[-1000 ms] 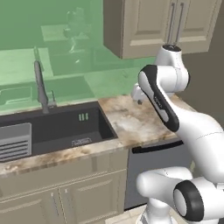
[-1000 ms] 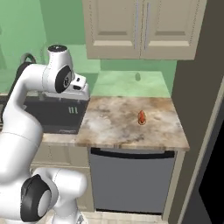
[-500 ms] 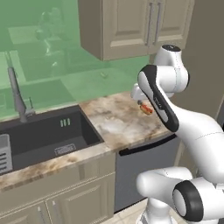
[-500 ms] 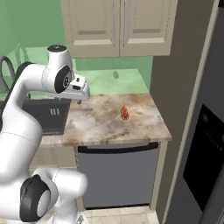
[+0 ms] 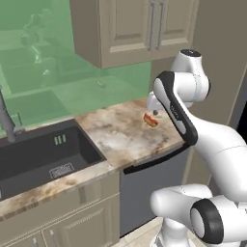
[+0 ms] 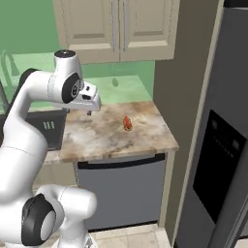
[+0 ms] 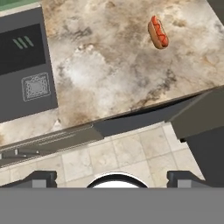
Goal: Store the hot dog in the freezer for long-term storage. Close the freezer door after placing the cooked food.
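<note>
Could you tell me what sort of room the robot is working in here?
A home-style kitchen, rendered in simulation. A marble-patterned counter holds a dark sink, cream wall cabinets hang above, and a grey refrigerator with a black dispenser panel stands to the right. A hot dog lies on the counter.

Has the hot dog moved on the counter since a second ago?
No. The hot dog lies on the same patch of counter near the back right corner; the camera shifted, not it.

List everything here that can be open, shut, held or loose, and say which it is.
gripper: open, holding nothing
hot dog: loose on the counter, not held
freezer door: open
upper cabinet doors: shut
dishwasher: shut
</note>
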Controlling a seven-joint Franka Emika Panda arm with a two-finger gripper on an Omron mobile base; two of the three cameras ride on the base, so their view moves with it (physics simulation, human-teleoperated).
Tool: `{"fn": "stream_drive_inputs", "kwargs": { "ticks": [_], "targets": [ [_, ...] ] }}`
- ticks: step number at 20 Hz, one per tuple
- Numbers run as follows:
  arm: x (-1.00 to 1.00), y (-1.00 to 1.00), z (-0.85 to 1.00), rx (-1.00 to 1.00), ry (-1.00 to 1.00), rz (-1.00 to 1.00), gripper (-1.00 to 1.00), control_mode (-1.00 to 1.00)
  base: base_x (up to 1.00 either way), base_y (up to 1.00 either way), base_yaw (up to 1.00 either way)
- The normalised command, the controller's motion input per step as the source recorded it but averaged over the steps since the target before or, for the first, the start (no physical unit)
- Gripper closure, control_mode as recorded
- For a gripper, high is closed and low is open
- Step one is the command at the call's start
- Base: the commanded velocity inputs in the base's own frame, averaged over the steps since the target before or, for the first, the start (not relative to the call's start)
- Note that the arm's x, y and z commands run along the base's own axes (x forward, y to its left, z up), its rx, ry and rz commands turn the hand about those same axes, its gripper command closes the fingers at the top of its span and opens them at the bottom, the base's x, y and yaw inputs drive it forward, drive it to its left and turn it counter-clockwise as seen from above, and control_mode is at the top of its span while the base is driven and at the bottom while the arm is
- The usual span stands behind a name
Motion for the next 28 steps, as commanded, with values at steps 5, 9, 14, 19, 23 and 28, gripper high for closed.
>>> {"fn": "stream_drive_inputs", "kwargs": {
  "ticks": [5, 9, 14, 19, 23, 28],
  "targets": [
    [0.00, 0.00, 0.00, 0.00, 0.00, 0.00, -1.00, 1.00, 0.26, -0.26, -0.07],
    [0.00, 0.00, 0.00, 0.00, 0.00, 0.00, -1.00, 1.00, 0.37, -0.43, 0.00],
    [0.00, 0.00, 0.00, 0.00, 0.00, 0.00, -1.00, 1.00, 0.38, -0.48, 0.00],
    [0.00, 0.00, 0.00, 0.00, 0.00, 0.00, -1.00, 1.00, 0.34, -0.08, 0.00],
    [0.00, 0.00, 0.00, 0.00, 0.00, 0.00, -1.00, 1.00, 0.49, 0.06, 0.00],
    [0.00, 0.00, 0.00, 0.00, 0.00, 0.00, -1.00, 1.00, 0.44, 0.11, 0.00]
  ]
}}
